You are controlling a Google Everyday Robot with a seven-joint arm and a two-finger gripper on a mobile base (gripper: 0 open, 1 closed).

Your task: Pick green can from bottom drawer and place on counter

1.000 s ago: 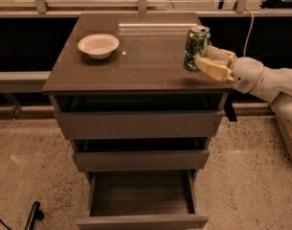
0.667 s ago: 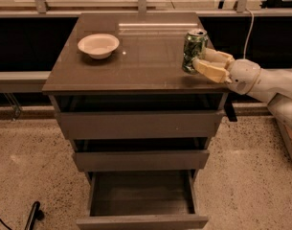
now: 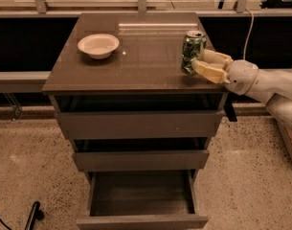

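The green can [image 3: 192,49] stands upright near the right edge of the counter [image 3: 145,66]. My gripper [image 3: 200,61] reaches in from the right, and its cream fingers [image 3: 210,72] open around the can's lower right side. One finger lies in front of the can and the other behind it. The bottom drawer [image 3: 143,195] is pulled out, and its dark interior shows nothing inside.
A white bowl [image 3: 98,44] sits on the counter at the back left. The two wider drawers [image 3: 138,123] above are slightly ajar. A window ledge and rails run behind the cabinet. A black object [image 3: 33,214] lies on the speckled floor at the lower left.
The gripper and the can have shifted slightly left and down onto the counter, then stayed still.
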